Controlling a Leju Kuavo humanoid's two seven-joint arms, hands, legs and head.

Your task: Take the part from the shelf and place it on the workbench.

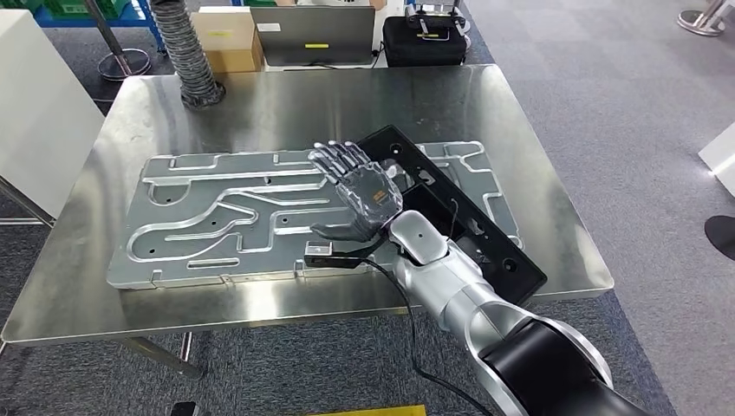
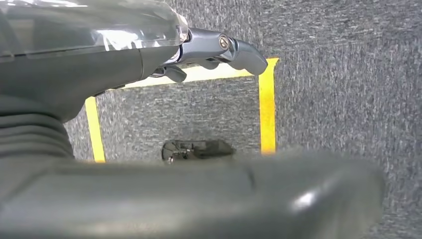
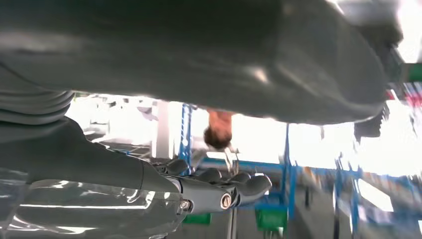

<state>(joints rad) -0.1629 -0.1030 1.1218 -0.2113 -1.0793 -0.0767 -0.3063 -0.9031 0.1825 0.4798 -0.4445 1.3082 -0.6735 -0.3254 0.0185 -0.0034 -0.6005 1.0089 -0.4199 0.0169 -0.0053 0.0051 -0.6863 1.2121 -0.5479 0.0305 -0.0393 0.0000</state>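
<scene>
In the head view, the long black rectangular frame part (image 1: pixel 472 230) is lying flat at the centre right of the frame, set slantwise across the large silver machined aluminium plate (image 1: pixel 225 217) that is resting on the shiny steel counter (image 1: pixel 286 104). The right hand (image 1: pixel 360 192) is being held palm-down above the part's upper end with fingers spread apart, and nothing is being gripped in it. The placing is judged to be done; only the drawing back of the arm appears to be left.

In the left wrist view, the left hand (image 2: pixel 149 50) is being shown at the upper left, hanging over grey carpet (image 2: pixel 348 74) marked with yellow tape (image 2: pixel 267 104); nothing is being held, but how far its fingers are spread cannot be told.

In the right wrist view, the right hand's dark fingers (image 3: pixel 244 185) are seen at the lower centre, extended against a bright, blurred background, with nothing between them.
</scene>
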